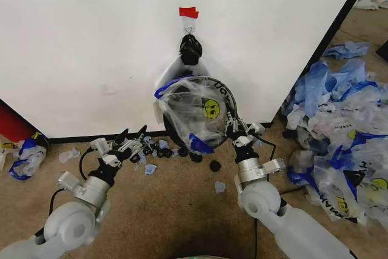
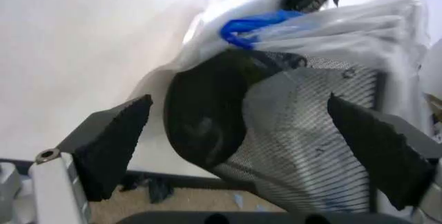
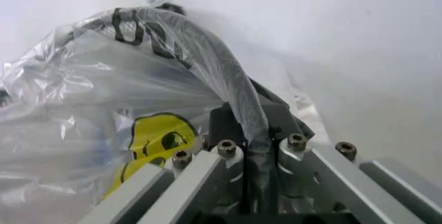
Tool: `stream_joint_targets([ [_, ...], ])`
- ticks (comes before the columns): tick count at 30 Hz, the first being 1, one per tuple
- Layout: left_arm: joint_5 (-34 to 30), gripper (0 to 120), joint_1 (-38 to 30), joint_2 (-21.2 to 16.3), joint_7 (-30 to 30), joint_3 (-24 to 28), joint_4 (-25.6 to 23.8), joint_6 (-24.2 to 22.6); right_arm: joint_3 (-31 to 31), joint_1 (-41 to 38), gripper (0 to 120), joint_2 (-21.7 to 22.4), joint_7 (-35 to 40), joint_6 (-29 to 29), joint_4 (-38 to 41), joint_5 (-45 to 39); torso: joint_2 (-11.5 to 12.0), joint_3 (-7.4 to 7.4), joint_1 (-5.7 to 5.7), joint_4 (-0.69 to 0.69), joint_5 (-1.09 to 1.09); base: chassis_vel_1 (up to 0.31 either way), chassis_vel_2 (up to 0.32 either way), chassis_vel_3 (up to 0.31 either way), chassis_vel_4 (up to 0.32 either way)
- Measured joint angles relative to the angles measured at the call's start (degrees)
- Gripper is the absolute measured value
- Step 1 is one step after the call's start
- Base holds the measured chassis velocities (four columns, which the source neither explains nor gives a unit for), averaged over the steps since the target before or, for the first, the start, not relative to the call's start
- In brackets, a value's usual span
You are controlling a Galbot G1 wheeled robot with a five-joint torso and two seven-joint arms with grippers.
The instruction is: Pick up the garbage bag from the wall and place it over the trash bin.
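One broad white wall (image 1: 91,40) behind. Tipped against it, mouth outward, the trash bin (image 1: 182,127), film of the garbage bag (image 1: 197,110) stretched across the rim. Right gripper (image 1: 233,130) clenched on rim and plastic together. Left gripper (image 1: 130,144) spread, empty, nearby. Judged light, limp, slippery, easily torn; best pinched at the blue handles.

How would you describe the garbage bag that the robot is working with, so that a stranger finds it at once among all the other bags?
Find the white wall with the red tape patch. Right below it, the trash bin is tipped with its mouth toward the camera, its rim pinched by the right gripper. The garbage bag is stretched over that mouth, unlike the loose heap of bags on the right.
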State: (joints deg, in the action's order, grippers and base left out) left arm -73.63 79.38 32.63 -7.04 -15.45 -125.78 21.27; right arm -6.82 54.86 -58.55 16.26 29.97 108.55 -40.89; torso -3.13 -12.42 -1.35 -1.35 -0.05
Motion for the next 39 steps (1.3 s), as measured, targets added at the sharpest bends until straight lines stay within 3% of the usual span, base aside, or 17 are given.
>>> stream_joint_targets([
  [7, 0.9, 100, 0.1, -0.7, -2.1, 1.5, 0.0, -0.8, -2.3, 0.0, 1, 0.5, 2.2, -1.3, -3.6, 3.8, 0.0, 0.00, 0.00, 0.00, -0.02, 0.000, 0.000, 0.000, 0.000],
  [14, 0.9, 100, 1.1, -1.1, -4.3, 1.3, -0.5, -1.1, -3.6, -0.3, 1, -1.4, 4.2, -2.9, -5.9, 0.8, 0.0, 0.00, 0.00, 0.01, -0.03, 0.000, 0.000, 0.000, 0.000],
  [19, 0.9, 100, 2.5, -1.5, -5.5, 2.4, -3.5, -2.5, -4.3, -0.9, 1, -1.5, 6.9, -4.4, -6.2, -0.1, 0.0, 0.00, 0.00, -0.01, -0.01, 0.000, 0.000, 0.000, 0.000],
  [32, -1.4, 100, 1.5, -1.2, -9.6, 4.4, -6.4, -6.8, -4.7, -0.9, 1, -1.6, 3.3, -2.0, -5.6, 2.4, 0.0, 0.00, 0.00, -0.01, -0.01, 0.000, 0.000, 0.000, 0.000],
  [39, 1.3, 100, 6.5, -0.4, -9.5, 3.0, -6.5, -4.9, -4.3, -1.5, 1, -4.0, 9.5, -3.4, -2.0, -8.8, 0.0, 0.00, 0.00, 0.02, -0.01, 0.000, 0.000, 0.000, 0.000],
])
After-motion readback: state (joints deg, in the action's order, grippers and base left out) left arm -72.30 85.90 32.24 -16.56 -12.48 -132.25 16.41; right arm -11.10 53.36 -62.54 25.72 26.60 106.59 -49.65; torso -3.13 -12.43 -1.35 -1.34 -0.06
